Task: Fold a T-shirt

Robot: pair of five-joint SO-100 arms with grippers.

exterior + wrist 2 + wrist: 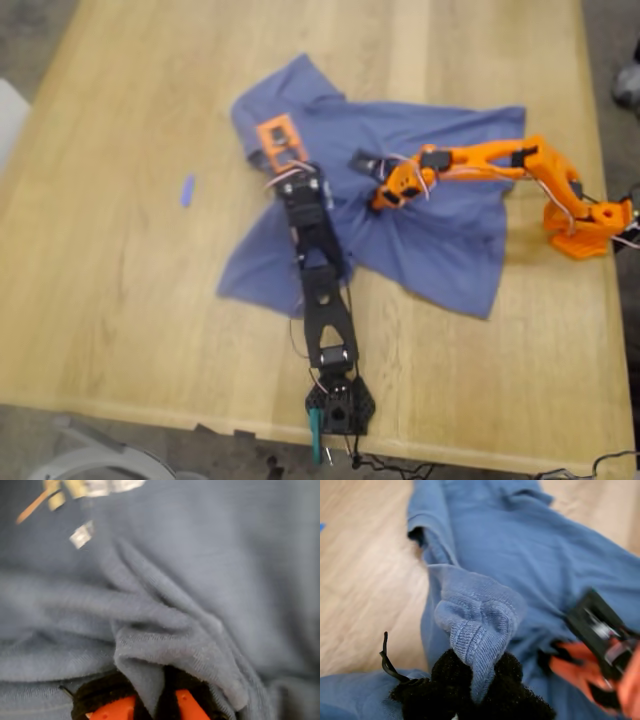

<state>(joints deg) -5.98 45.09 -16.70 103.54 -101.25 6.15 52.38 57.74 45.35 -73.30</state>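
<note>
The slate-blue T-shirt lies crumpled across the middle of the wooden table. My first gripper, the black jaws on the orange arm, is shut on a ribbed edge of the T-shirt, gathered between its black pads. My second gripper, the orange jaws on the black arm, is shut on a raised fold of the T-shirt near the shirt's upper part. Its orange fingers show at the cloth. Blurred yellowish and white marks show on the cloth; the print is not clearly legible.
A small blue object lies on bare wood to the exterior view's left of the shirt. The orange arm's base stands at the right edge and the black arm's base at the near edge. Cables hang off the near edge.
</note>
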